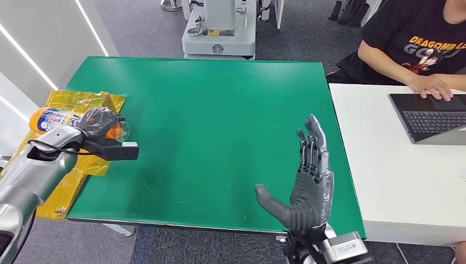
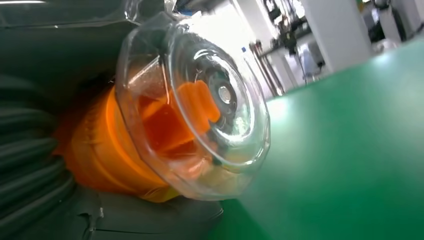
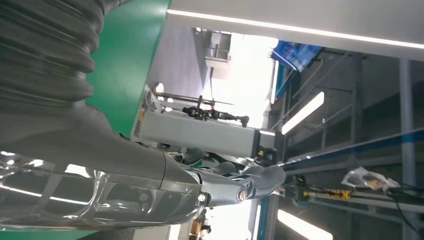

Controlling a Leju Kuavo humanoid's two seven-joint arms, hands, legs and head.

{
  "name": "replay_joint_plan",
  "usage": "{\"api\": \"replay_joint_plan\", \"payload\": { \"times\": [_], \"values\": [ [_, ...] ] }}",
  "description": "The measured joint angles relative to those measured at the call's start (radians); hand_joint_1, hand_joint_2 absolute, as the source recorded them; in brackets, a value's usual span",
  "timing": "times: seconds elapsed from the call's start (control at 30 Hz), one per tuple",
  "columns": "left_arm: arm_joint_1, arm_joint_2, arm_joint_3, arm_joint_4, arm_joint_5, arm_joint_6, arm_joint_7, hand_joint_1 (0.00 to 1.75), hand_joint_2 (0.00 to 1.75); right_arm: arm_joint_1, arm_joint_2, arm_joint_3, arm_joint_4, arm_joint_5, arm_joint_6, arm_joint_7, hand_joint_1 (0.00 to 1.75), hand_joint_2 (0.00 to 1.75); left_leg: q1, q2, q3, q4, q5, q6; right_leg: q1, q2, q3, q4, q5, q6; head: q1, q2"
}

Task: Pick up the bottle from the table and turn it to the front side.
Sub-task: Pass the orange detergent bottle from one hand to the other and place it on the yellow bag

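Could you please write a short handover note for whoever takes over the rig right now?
Left hand: grips the bottle near its clear cap, over the table's left edge, above a yellow-taped box.
Right hand: holds nothing, fingers apart, raised over the table's right side.
Done: bottle grasped, seemingly lifted, lying sideways with its cap toward the table's middle.
Left: turn the bottle to its front side; whether the front already faces forward cannot be told.
A person works at a laptop on the white table at right.

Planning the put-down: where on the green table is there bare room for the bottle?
The green table is bare from the left robot hand holding the bottle across to the right robot hand. Crowded: yellow-taped box at its left edge.
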Motion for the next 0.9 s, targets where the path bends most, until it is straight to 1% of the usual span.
{"api": "replay_joint_plan", "payload": {
  "times": [0.1, 0.23, 0.5, 0.63, 0.77, 0.9],
  "values": [
    [-0.001, -0.020, -0.006, 0.066, -0.002, -0.011, 0.000, 1.75, 1.75, 0.000, 0.000, 0.000, -0.026, 0.004, -0.020, -0.003, 0.00, 1.75, 0.000, 0.000, 0.000, 0.000, 0.000, 0.000, 0.000, 0.000, 0.000, 0.000, 0.000, 0.000, 0.000, 0.000],
    [0.000, -0.036, -0.011, 0.116, -0.002, -0.012, 0.000, 1.75, 1.75, 0.000, 0.000, 0.000, -0.046, 0.005, -0.025, -0.003, 0.00, 1.75, 0.000, 0.000, 0.000, 0.000, 0.000, 0.000, 0.000, 0.000, 0.000, 0.000, 0.000, 0.000, 0.000, 0.000],
    [-0.001, -0.051, -0.017, 0.155, -0.002, -0.013, 0.001, 1.75, 1.75, 0.000, 0.000, 0.000, -0.059, 0.005, -0.028, -0.003, 0.00, 1.75, 0.000, 0.000, 0.000, 0.000, 0.000, 0.000, 0.000, 0.000, 0.000, 0.000, 0.000, 0.000, 0.000, 0.000],
    [0.002, -0.056, -0.018, 0.174, -0.001, -0.018, 0.022, 1.75, 1.75, 0.000, 0.000, 0.002, -0.064, 0.006, -0.039, -0.003, 0.00, 1.75, 0.000, 0.000, 0.000, 0.000, 0.000, 0.000, 0.000, 0.000, 0.000, 0.000, 0.000, 0.000, 0.000, 0.000],
    [0.022, -0.057, -0.018, 0.197, -0.006, -0.015, 0.036, 1.75, 1.75, -0.008, 0.000, 0.005, -0.070, 0.003, -0.050, 0.002, 0.00, 1.75, 0.000, 0.000, -0.001, -0.001, 0.000, 0.000, 0.000, 0.000, 0.000, 0.001, 0.000, 0.000, 0.000, 0.000],
    [0.051, -0.060, -0.018, 0.212, -0.009, -0.011, 0.024, 1.75, 1.75, -0.041, 0.000, 0.014, -0.069, -0.020, -0.063, 0.014, 0.00, 1.75, 0.000, 0.000, 0.000, -0.001, 0.000, 0.000, 0.000, 0.000, 0.000, 0.001, 0.000, 0.000, 0.000, 0.000]
  ]
}}
